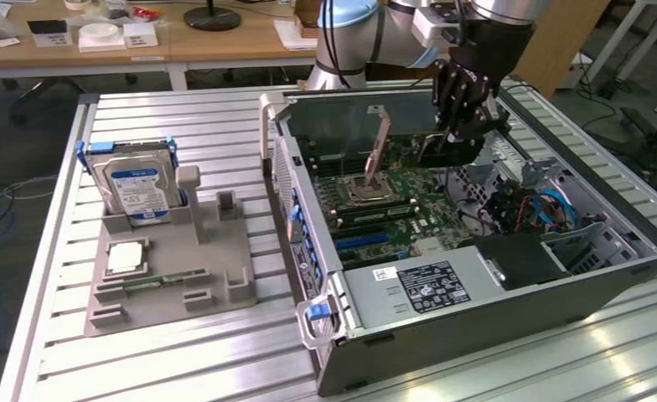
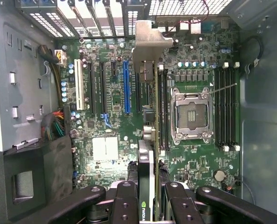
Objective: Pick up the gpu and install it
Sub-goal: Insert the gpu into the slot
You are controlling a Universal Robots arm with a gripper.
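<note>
the jaws are pinching the gpu point(image 1: 445, 152) and hold it inside the open computer case point(image 1: 597, 276), just above the motherboard point(image 1: 418, 213); if it touches a slot, i cannot tell. in the wrist view the card stands on its edge between the black fingers point(image 2: 124, 200), with its pale bracket point(image 2: 150, 42) toward the case's slotted wall, between the blue slot point(image 2: 126, 88) and the cpu socket point(image 2: 190, 114). the hard drive point(image 1: 138, 188) stands in a grey holder point(image 1: 172, 285) on the worktop point(image 1: 194, 117)

light: bright, even; glare: table point(image 1: 602, 347) slats; shadow: soft inside case point(image 1: 474, 322)
</note>
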